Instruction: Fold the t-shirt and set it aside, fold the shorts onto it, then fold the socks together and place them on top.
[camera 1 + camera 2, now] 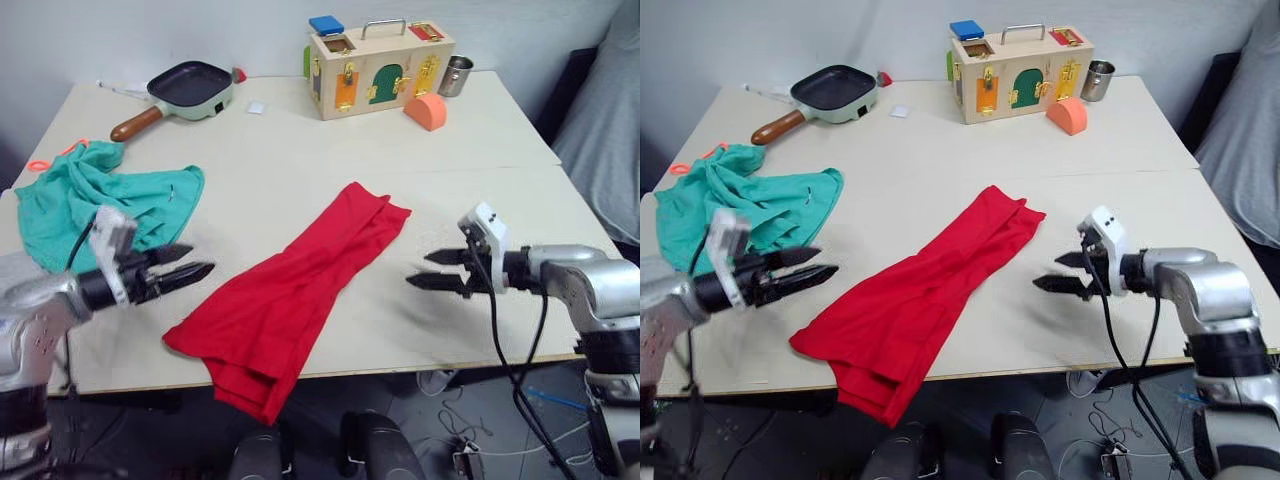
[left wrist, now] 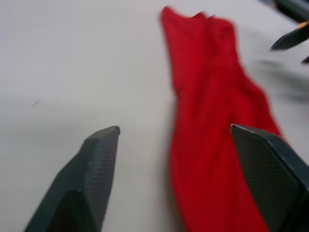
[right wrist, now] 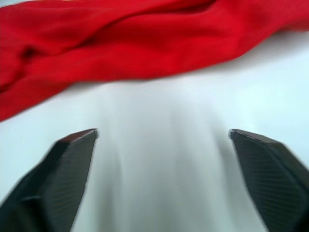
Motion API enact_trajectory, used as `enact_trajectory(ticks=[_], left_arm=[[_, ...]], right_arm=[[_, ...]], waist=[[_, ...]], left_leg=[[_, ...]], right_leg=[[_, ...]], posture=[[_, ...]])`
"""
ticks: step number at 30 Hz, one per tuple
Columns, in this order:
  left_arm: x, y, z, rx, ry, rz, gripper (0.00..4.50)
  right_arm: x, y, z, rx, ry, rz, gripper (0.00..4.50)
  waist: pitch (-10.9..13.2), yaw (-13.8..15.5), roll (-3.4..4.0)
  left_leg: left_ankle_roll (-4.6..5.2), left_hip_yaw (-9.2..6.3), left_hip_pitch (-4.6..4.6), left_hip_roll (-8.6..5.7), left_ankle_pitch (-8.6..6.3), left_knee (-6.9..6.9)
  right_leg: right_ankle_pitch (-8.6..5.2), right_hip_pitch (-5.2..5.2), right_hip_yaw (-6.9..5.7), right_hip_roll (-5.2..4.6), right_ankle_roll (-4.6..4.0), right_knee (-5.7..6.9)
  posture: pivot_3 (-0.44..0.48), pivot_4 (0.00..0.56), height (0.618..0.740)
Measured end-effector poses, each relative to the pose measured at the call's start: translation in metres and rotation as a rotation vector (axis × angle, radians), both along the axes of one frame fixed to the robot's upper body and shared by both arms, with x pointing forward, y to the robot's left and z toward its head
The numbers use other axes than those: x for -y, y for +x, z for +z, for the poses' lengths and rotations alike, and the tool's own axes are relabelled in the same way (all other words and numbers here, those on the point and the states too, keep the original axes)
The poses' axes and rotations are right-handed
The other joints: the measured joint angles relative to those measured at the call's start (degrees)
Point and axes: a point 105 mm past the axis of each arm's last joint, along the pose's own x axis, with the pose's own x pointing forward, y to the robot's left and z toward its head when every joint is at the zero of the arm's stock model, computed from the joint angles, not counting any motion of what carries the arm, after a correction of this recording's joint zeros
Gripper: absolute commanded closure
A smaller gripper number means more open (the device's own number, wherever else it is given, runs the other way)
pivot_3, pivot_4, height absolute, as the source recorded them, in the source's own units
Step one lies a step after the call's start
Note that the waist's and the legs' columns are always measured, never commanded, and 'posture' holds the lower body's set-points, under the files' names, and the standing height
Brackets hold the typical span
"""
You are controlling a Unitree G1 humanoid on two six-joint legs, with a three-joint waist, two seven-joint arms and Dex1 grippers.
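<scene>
T-shirt: the red t-shirt (image 1: 295,300) lies in the middle of the counter (image 1: 300,150) as a long folded strip, slanted. Its near end hangs a little over the front edge of the counter; its far end points toward the wooden box (image 1: 378,68).
My left claw: my left claw (image 1: 190,268) is released, the two black fingers apart, holding nothing. It hovers just beside the t-shirt, on its left, between it and the shorts.
My right claw: my right claw (image 1: 425,270) is also released and holds nothing. It hovers near the t-shirt, on its right side, not touching it.
Shorts: the teal-green shorts (image 1: 100,200) lie crumpled to the left of the t-shirt, near the left edge of the counter. An orange loop (image 1: 40,165) shows at their far corner.
Open room: bare counter lies beyond the t-shirt and to its right.
Far side: behind the t-shirt stand a pan with a wooden handle (image 1: 180,93), the wooden box, an orange block (image 1: 427,110) and a metal cup (image 1: 456,76).
Room: a pale wall (image 1: 150,35) stands behind the counter.
</scene>
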Motion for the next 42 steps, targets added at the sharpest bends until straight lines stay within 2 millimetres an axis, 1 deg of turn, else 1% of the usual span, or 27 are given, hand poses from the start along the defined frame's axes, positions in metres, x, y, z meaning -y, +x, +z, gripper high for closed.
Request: enact_trajectory(ticks=[2, 4, 5, 7, 9, 11, 14, 16, 20, 22, 23, 24, 26, 28, 30, 31, 32, 34, 35, 36, 42], left_arm=[[0.018, 0.016, 0.001, 0.007, 0.019, -0.073, 0.03], [0.038, 0.035, -0.004, 0.019, 0.046, -0.137, 0.03], [0.048, 0.043, -0.008, 0.018, 0.051, -0.165, 0.03], [0.068, 0.059, -0.015, 0.009, 0.052, -0.202, 0.03], [0.085, 0.075, -0.023, -0.016, 0.070, -0.222, 0.03], [0.099, 0.085, -0.028, -0.028, 0.096, -0.235, 0.03], [0.104, 0.096, -0.039, -0.078, 0.131, -0.210, 0.03], [0.104, 0.098, -0.046, -0.115, 0.139, -0.203, 0.03], [0.103, 0.099, -0.046, -0.145, 0.131, -0.205, 0.03], [0.103, 0.100, -0.046, -0.154, 0.121, -0.200, 0.42], [0.103, 0.100, -0.047, -0.161, 0.109, -0.193, 0.62], [0.102, 0.101, -0.047, -0.166, 0.098, -0.185, 0.91], [0.105, 0.102, -0.050, -0.189, 0.060, -0.166, 1.59], [0.107, 0.102, -0.052, -0.208, 0.035, -0.162, 2.14], [0.110, 0.101, -0.053, -0.223, 0.019, -0.163, 2.76], [0.111, 0.101, -0.054, -0.230, 0.008, -0.164, 3.16], [0.113, 0.101, -0.054, -0.234, -0.002, -0.166, 3.38], [0.116, 0.100, -0.057, -0.244, -0.011, -0.170, 4.04], [0.116, 0.099, -0.058, -0.249, -0.015, -0.169, 4.31], [0.116, 0.099, -0.059, -0.250, -0.018, -0.168, 4.46], [0.122, 0.100, -0.064, -0.235, -0.106, -0.132, 4.46]], right_arm=[[-0.018, -0.016, -0.006, -0.040, 0.037, 0.042, 0.00], [-0.040, -0.030, -0.015, -0.083, 0.077, 0.082, 0.00], [-0.048, -0.034, -0.021, -0.100, 0.081, 0.085, 0.00], [-0.063, -0.040, -0.032, -0.130, 0.084, 0.084, 0.00], [-0.075, -0.041, -0.034, -0.120, 0.086, 0.070, 0.00], [-0.084, -0.042, -0.034, -0.109, 0.084, 0.065, 0.00], [-0.099, -0.042, -0.036, -0.114, 0.098, 0.051, 0.00], [-0.107, -0.041, -0.036, -0.112, 0.098, 0.045, 0.00], [-0.125, -0.038, -0.035, -0.110, 0.111, 0.040, 0.00], [-0.135, -0.036, -0.035, -0.118, 0.126, 0.035, 0.38], [-0.137, -0.034, -0.036, -0.122, 0.127, 0.027, 0.62], [-0.140, -0.033, -0.036, -0.121, 0.125, 0.025, 0.90], [-0.147, -0.027, -0.038, -0.124, 0.117, 0.013, 1.68], [-0.151, -0.025, -0.040, -0.134, 0.128, 0.004, 2.25], [-0.151, -0.025, -0.042, -0.143, 0.125, 0.001, 2.95], [-0.150, -0.026, -0.044, -0.149, 0.117, 0.002, 3.37], [-0.149, -0.026, -0.045, -0.153, 0.113, 0.004, 3.63], [-0.145, -0.028, -0.047, -0.168, 0.103, 0.008, 4.38], [-0.144, -0.030, -0.046, -0.170, 0.104, 0.020, 4.50], [-0.144, -0.030, -0.046, -0.173, 0.103, 0.025, 4.50], [-0.130, -0.030, -0.047, -0.182, 0.076, 0.043, 4.50]], waist=[[0.00, -0.02, 0.00], [-0.01, 0.15, -0.01], [-0.01, 0.20, -0.01], [0.00, 0.23, -0.02], [-0.02, 0.17, -0.06], [-0.03, -0.02, -0.12], [-0.04, -0.44, -0.15], [-0.04, -0.62, -0.15], [-0.09, -0.73, -0.23], [-0.10, -0.76, -0.24], [-0.11, -0.76, -0.25], [-0.11, -0.77, -0.25], [-0.13, -0.78, -0.29], [-0.13, -0.75, -0.29], [-0.13, -0.75, -0.29], [-0.13, -0.73, -0.29], [-0.13, -0.71, -0.29], [-0.13, -0.65, -0.29], [-0.13, -0.66, -0.29], [-0.13, -0.64, -0.29], [-0.13, -0.04, -0.30]], left_leg=[[-0.06, 0.02, 0.06, -0.01, 0.04, -0.05], [-0.11, 0.04, 0.02, 0.02, 0.08, -0.01], [-0.10, 0.04, 0.01, -0.01, 0.09, 0.01], [-0.06, 0.06, -0.14, -0.02, 0.11, 0.16], [0.01, 0.08, -0.16, -0.02, 0.11, 0.31], [0.01, 0.09, -0.15, -0.02, 0.11, 0.31], [-0.04, 0.10, -0.10, 0.07, 0.12, 0.27], [-0.09, 0.09, -0.08, 0.10, 0.14, 0.25], [-0.13, 0.07, -0.04, 0.12, 0.17, 0.28], [-0.13, 0.06, -0.02, 0.13, 0.17, 0.29], [-0.13, 0.06, -0.03, 0.12, 0.17, 0.29], [-0.13, 0.06, -0.02, 0.12, 0.17, 0.29], [-0.13, 0.06, -0.02, 0.11, 0.17, 0.29], [-0.13, 0.05, -0.03, 0.10, 0.17, 0.29], [-0.12, 0.05, -0.05, 0.09, 0.17, 0.29], [-0.11, 0.05, -0.08, 0.07, 0.16, 0.29], [-0.10, 0.05, -0.10, 0.06, 0.15, 0.29], [-0.07, 0.06, -0.14, 0.04, 0.14, 0.30], [-0.06, 0.06, -0.14, 0.03, 0.13, 0.30], [-0.06, 0.05, -0.14, 0.04, 0.13, 0.30], [0.02, 0.05, -0.16, 0.01, 0.08, 0.42]], right_leg=[[0.00, -0.01, 0.01, 0.04, 0.00, 0.06], [0.00, -0.04, 0.00, 0.12, 0.00, 0.07], [0.00, -0.04, 0.01, 0.12, 0.00, 0.12], [0.00, -0.13, 0.01, 0.13, 0.00, 0.11], [0.00, -0.13, 0.02, 0.13, 0.00, 0.16], [0.00, -0.13, 0.03, 0.13, 0.01, 0.16], [0.00, -0.14, 0.05, 0.24, 0.00, 0.19], [-0.02, -0.15, 0.06, 0.27, -0.02, 0.23], [-0.04, -0.15, 0.07, 0.28, -0.06, 0.32], [-0.04, -0.15, 0.07, 0.27, -0.07, 0.35], [-0.04, -0.15, 0.07, 0.26, -0.07, 0.36], [-0.04, -0.15, 0.08, 0.25, -0.07, 0.37], [-0.04, -0.15, 0.08, 0.25, -0.07, 0.40], [-0.04, -0.15, 0.07, 0.25, -0.07, 0.40], [-0.04, -0.16, 0.07, 0.25, -0.07, 0.40], [-0.04, -0.18, 0.07, 0.23, -0.07, 0.39], [-0.04, -0.19, 0.07, 0.21, -0.07, 0.39], [-0.04, -0.22, 0.07, 0.20, -0.06, 0.38], [-0.04, -0.22, 0.07, 0.19, -0.07, 0.37], [-0.04, -0.22, 0.07, 0.19, -0.06, 0.37], [-0.03, -0.21, 0.07, 0.10, -0.05, 0.39]], posture=[[0.000, 0.150, 0.740], [0.000, 0.150, 0.740], [0.000, 0.150, 0.740], [0.000, 0.150, 0.740], [0.000, 0.150, 0.740], [0.000, 0.150, 0.740], [0.000, 0.150, 0.740], [0.000, 0.150, 0.740], [0.000, 0.150, 0.740], [0.000, 0.150, 0.740], [0.000, 0.150, 0.740], [0.000, 0.150, 0.740], [0.000, 0.150, 0.740], [0.000, 0.150, 0.740], [0.000, 0.150, 0.740], [0.000, 0.150, 0.740], [0.000, 0.150, 0.740], [0.000, 0.150, 0.740], [0.000, 0.150, 0.740], [0.000, 0.150, 0.740], [0.000, 0.150, 0.740]])
